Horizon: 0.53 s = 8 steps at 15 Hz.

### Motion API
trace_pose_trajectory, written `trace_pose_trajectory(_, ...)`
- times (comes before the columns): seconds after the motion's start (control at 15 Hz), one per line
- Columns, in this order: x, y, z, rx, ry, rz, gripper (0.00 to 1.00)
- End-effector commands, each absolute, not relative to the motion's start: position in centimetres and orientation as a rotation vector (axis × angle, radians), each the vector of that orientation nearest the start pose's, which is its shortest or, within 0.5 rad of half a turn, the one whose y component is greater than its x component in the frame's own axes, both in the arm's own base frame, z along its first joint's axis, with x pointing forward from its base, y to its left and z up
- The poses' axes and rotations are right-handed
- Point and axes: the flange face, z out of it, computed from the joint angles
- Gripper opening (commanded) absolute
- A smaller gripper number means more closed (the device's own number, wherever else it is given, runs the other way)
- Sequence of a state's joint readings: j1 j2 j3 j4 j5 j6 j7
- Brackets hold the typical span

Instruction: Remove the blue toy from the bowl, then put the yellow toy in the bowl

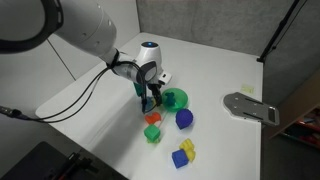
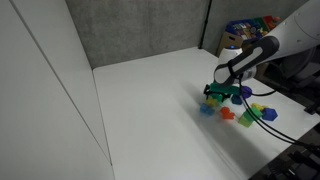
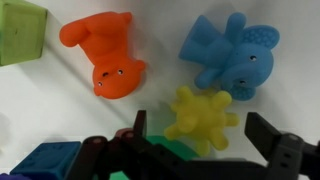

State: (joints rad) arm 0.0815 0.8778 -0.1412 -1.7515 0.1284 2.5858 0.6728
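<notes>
In the wrist view the yellow toy (image 3: 203, 117), star-like, lies on the white table between my gripper's (image 3: 203, 135) two dark fingers. The gripper is open and neither finger touches the toy. The blue toy (image 3: 232, 52), light blue and knobbly, lies on the table just beyond the yellow toy, outside the bowl. In an exterior view the gripper (image 1: 150, 98) hangs low over the table right beside the green bowl (image 1: 177, 99). It also shows in an exterior view (image 2: 222, 88), with the blue toy (image 2: 207, 109) beside it. The yellow toy shows in an exterior view, near the gripper.
An orange toy (image 3: 104, 52) and a green block (image 3: 20, 32) lie next to the toys. A dark-blue rounded toy (image 1: 184, 119) and a blue-and-yellow block pair (image 1: 184, 153) lie nearer the table's front. A grey flat object (image 1: 250, 106) lies at one side.
</notes>
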Motion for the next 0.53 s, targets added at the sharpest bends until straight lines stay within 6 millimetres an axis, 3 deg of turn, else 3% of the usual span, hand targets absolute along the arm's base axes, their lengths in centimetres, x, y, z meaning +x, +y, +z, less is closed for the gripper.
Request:
trace_pose_trajectory(0.0, 64.74, -3.33, 6.53, -2.922, 1.246, -0.039, 1.0)
trace_pose_trajectory(0.4, 65.19, -2.54, 5.9, -2.926, 1.201, -0.115, 1.0)
trace_pose_trajectory(0.47, 65.21, -2.45, 5.8, -2.926, 1.198, -0.124, 0.8)
